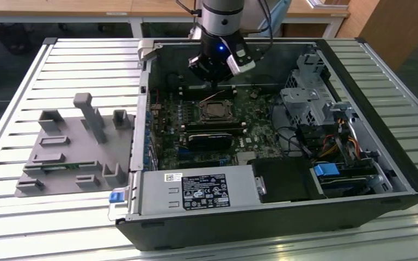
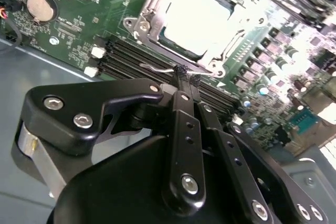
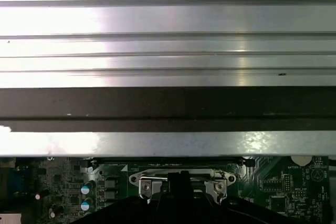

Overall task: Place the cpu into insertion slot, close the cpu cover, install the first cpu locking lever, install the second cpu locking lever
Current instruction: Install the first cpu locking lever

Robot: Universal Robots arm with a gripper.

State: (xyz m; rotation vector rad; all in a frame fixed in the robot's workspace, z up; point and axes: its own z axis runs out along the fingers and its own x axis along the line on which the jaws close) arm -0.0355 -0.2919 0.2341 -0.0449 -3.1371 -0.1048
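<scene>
The cpu (image 2: pixel 197 14) lies flat in the insertion slot (image 1: pixel 215 111) on the green board, its silvery face glaring. The cpu cover (image 2: pixel 148 14) lies down around it as a metal frame, also visible in the first wrist view (image 3: pixel 181 174). My gripper (image 2: pixel 182 72) hangs over the socket's far edge in the exterior view (image 1: pixel 220 79). Its fingers are shut, and the tips touch the hooked end of a thin wire locking lever (image 2: pixel 157 68). I cannot tell whether the wire is pinched between the tips or only pressed. In the exterior view the lever (image 1: pixel 210 98) slants up from the socket.
Long black memory slots (image 2: pixel 126 56) run beside the socket, and a coin battery (image 2: pixel 41 6) sits further off. The case holds a power supply (image 1: pixel 202 190) at the front and a drive cage (image 1: pixel 307 103) on the exterior view's right. A grey fixture (image 1: pixel 71 147) lies outside on the exterior view's left.
</scene>
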